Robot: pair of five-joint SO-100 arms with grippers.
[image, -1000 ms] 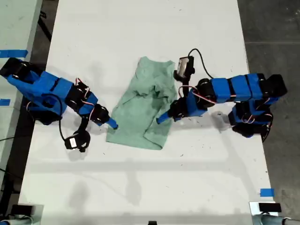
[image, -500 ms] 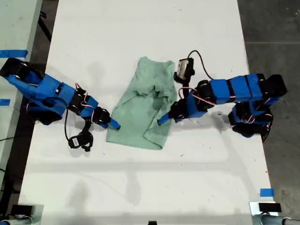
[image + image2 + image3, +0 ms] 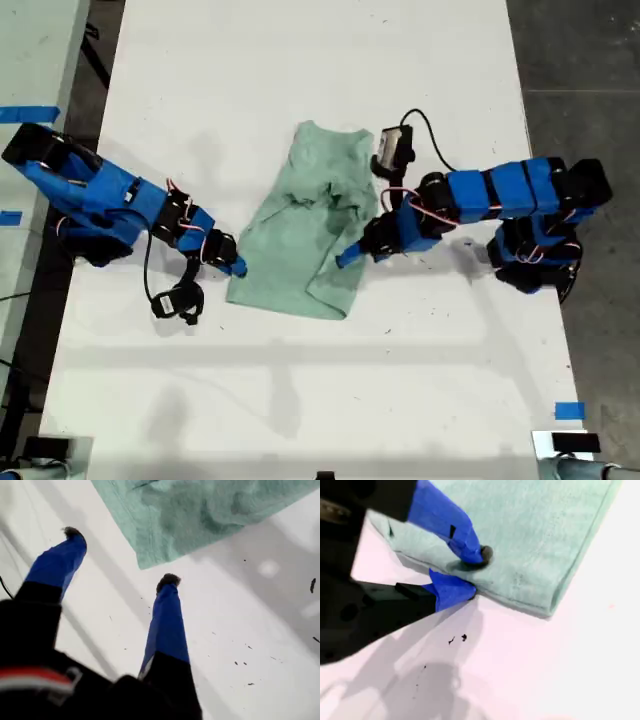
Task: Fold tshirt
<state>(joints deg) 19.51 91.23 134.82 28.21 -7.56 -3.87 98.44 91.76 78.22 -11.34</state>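
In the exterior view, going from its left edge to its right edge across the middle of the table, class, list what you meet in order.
First gripper → tshirt → second gripper, its fingers on the tshirt's edge at the exterior view's right → bare table.

Tshirt (image 3: 305,235): lying mid-table (image 3: 300,400), between both arms.
My first gripper (image 3: 238,267): sitting just beside its exterior view's left edge.
My second gripper (image 3: 345,257): resting at its opposite edge.

One tshirt (image 3: 305,235), two arms (one table (image 3: 300,400)).
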